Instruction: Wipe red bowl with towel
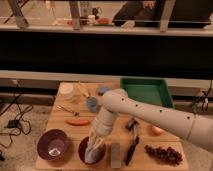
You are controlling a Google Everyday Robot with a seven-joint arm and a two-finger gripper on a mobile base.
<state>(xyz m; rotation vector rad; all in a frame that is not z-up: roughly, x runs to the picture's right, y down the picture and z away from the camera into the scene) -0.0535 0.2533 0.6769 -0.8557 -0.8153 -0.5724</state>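
Observation:
A small red bowl [82, 150] sits at the front of the wooden table [120, 137], right of a larger purple bowl [52, 145]. A pale grey-blue towel [91, 153] is bunched inside the red bowl. My gripper [96, 140] reaches down from the white arm [145, 114] into the red bowl and is opening over the towel.
A green tray [147, 90] stands at the back right. A carrot [78, 121], a blue cup [92, 104], a white cup [66, 91], a grey block [115, 155], a dark utensil [132, 149], grapes [163, 154] and an orange fruit [157, 130] lie around.

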